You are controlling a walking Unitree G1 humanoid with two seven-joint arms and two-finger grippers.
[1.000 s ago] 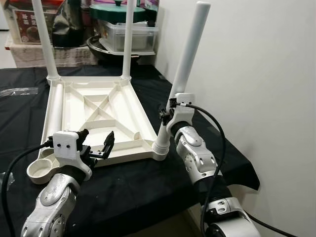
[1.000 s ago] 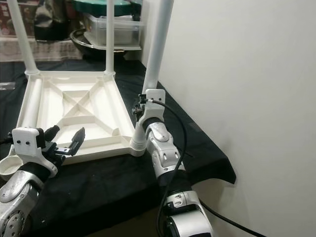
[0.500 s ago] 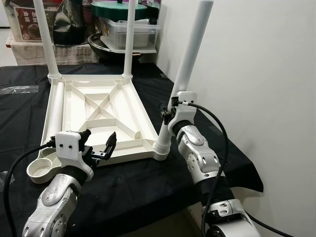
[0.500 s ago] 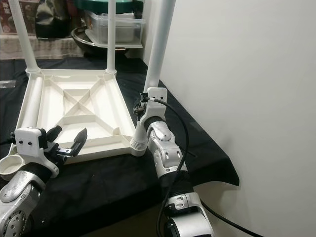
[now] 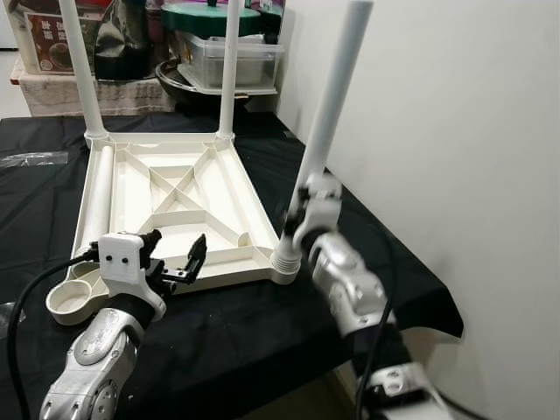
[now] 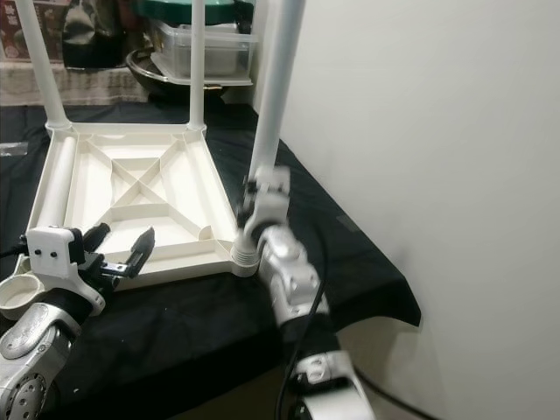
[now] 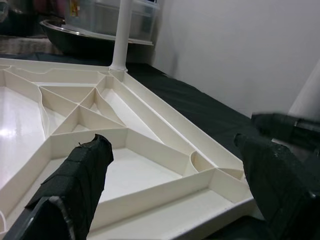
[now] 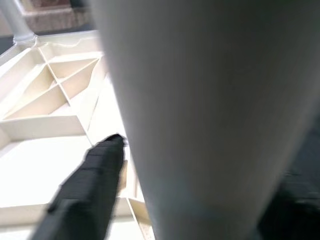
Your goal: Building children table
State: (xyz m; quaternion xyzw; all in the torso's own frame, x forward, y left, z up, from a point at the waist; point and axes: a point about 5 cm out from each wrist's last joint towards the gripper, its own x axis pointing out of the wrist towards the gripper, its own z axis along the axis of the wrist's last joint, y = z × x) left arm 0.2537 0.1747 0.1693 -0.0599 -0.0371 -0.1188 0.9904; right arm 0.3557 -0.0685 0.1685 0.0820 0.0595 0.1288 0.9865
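On the left, a loose white leg (image 5: 101, 197) lies flat inside the upturned table top (image 5: 175, 206), along its left edge. The white table top rests upside down on a black cloth (image 5: 236, 328) that covers the work surface. Two legs stand upright in its far corners, the far left leg (image 5: 80, 70) and the far right leg (image 5: 230, 68). A small round white leg socket sits empty at the near left corner.

The left gripper (image 5: 175, 260) hovers at the near edge of the table top, with its two black fingers (image 7: 82, 172) spread wide apart and holding nothing.

On the right, the right gripper (image 5: 302, 210) is at the lower part of the near right leg (image 5: 328, 122), which stands in the near right corner and leans slightly to the right. One black finger (image 8: 90, 185) is beside the leg, and the fingers are open around it. The arm is blurred. Behind the table, a plastic box and a pot (image 5: 219, 52) stand near the white wall (image 5: 455, 131).
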